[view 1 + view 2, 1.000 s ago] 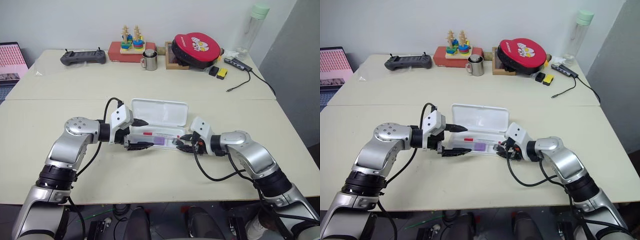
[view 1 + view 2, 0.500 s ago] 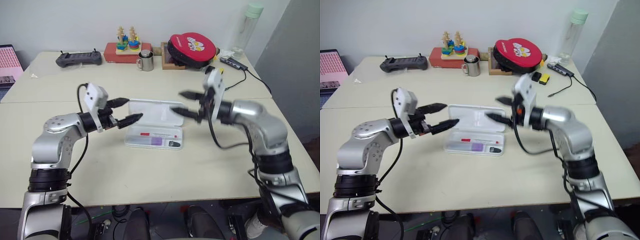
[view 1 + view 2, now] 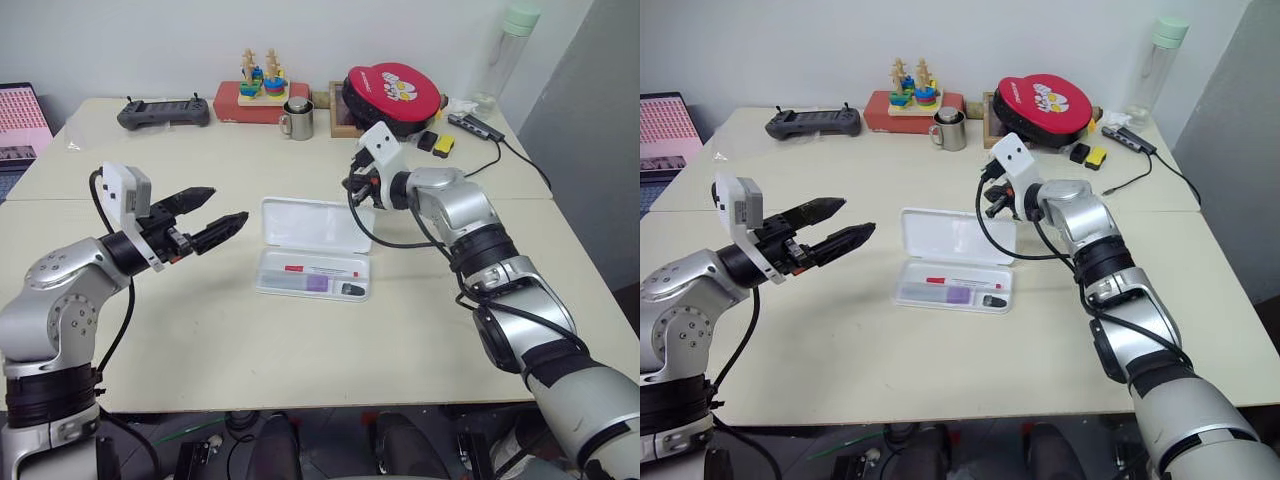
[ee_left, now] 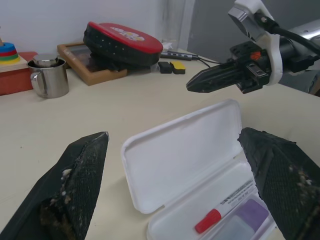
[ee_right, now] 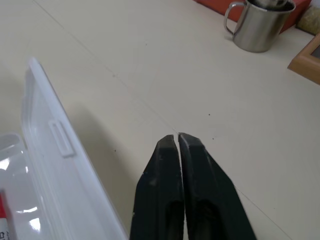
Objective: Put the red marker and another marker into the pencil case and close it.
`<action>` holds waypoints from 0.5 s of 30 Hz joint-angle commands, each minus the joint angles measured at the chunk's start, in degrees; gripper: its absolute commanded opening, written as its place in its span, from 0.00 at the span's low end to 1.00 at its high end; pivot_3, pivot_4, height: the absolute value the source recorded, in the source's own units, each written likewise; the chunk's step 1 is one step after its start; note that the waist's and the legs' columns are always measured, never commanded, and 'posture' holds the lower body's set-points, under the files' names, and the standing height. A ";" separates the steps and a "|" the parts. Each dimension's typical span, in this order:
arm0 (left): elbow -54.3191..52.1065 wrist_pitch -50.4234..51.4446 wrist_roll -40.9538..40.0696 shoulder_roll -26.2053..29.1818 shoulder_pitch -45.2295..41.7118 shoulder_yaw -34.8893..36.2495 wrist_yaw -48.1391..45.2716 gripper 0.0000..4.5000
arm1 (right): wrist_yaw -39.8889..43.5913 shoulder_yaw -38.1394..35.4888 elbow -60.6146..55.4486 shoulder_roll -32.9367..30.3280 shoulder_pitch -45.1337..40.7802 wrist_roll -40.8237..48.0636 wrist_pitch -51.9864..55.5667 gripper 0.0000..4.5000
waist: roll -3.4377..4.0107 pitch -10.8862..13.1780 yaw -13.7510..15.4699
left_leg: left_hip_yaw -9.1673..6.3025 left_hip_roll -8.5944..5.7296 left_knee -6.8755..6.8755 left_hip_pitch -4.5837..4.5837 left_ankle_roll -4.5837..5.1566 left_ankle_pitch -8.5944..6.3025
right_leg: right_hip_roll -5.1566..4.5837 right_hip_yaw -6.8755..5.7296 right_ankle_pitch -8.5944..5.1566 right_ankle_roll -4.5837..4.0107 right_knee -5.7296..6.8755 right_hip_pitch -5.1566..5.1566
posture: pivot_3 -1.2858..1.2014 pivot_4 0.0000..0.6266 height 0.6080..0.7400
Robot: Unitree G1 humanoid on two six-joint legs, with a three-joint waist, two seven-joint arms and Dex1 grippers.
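Note:
The white pencil case [image 3: 316, 223] lies open mid-table, its lid tilted back. In its base lie the red marker [image 3: 300, 268] and the purple-capped marker [image 3: 316, 284], side by side. My left gripper [image 3: 222, 205] hovers open to the left of the case, pointing toward it, with nothing between its fingers. Above the table just behind the lid's far right corner is my right gripper [image 3: 351, 185], shut and empty. The left wrist view looks over the lid [image 4: 185, 150], the red marker [image 4: 209, 220] and the right gripper [image 4: 191, 85]. Black fingers [image 5: 170, 175] press together beside the lid's edge [image 5: 50, 165].
Along the far edge stand a black controller [image 3: 165, 112], a wooden stacking toy on a red box [image 3: 262, 92], a steel mug [image 3: 298, 118], a red round pad on a wooden frame [image 3: 392, 95], small black and yellow blocks [image 3: 437, 143], a cable and a bottle [image 3: 510, 45].
Both grippers left the case's base and rose. The left drew away leftward, still open. The right swung up and behind the lid and shut.

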 commanded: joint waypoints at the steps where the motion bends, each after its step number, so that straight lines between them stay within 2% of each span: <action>1: -3.30 0.26 -2.33 1.09 0.97 2.06 0.25 1.00 | 2.91 2.11 2.43 0.44 -1.77 -3.39 -4.07 0.01 | 0.00 0.00 0.00 | 0.00 0.00 0.00 0.00 0.00 0.00 | 0.00 0.00 0.00 0.00 0.00 0.00 | 0.52 0.24 1.00; 5: -3.91 0.35 -2.75 1.98 2.04 1.55 -0.11 1.00 | 6.93 2.77 0.92 0.02 -1.01 -4.12 -4.16 0.01 | 0.00 0.00 0.03 | 0.00 0.00 0.01 0.01 0.00 0.00 | 0.00 0.00 0.00 0.01 0.00 0.02 | 0.52 0.24 1.00; 12: -3.96 -0.01 -2.89 3.48 2.74 0.58 -2.28 1.00 | 14.20 5.00 -12.08 -2.66 4.34 -4.27 -0.37 0.01 | 0.00 0.00 0.01 | 0.00 0.00 -0.01 0.02 -0.01 -0.01 | 0.00 0.01 -0.02 0.03 -0.01 0.01 | 0.52 0.24 1.00; 15: -4.08 0.04 -2.69 4.25 2.91 -0.13 -3.44 1.00 | 17.62 6.40 -23.63 -4.83 9.41 -2.83 3.51 0.01 | 0.00 0.00 0.03 | 0.00 0.00 0.00 0.03 -0.01 -0.01 | 0.00 0.00 -0.04 0.08 0.00 0.01 | 0.52 0.24 1.00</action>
